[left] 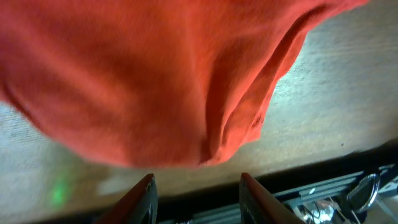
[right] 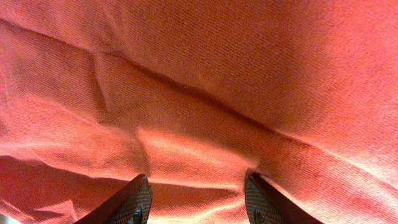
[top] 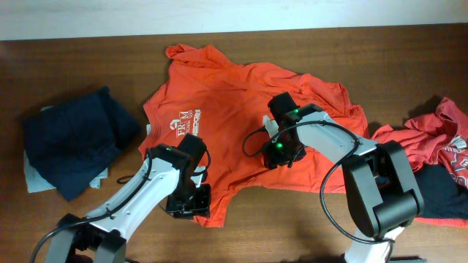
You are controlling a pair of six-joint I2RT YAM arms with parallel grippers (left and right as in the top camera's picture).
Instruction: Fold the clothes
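An orange T-shirt (top: pixel 234 109) with a white chest print lies spread and wrinkled on the wooden table. My left gripper (top: pixel 189 203) is open at the shirt's near sleeve; in the left wrist view its fingers (left: pixel 196 196) sit just off the sleeve edge (left: pixel 155 93) over bare table. My right gripper (top: pixel 281 155) is open and rests on the shirt's right lower part; in the right wrist view its fingers (right: pixel 196 199) press down on the orange cloth (right: pixel 199 81) with a fold between them.
A folded navy garment (top: pixel 73 139) lies on a pale cloth at the left. A heap of red and dark clothes (top: pixel 439 161) lies at the right edge. The table's front edge (top: pixel 292 241) is close below the shirt.
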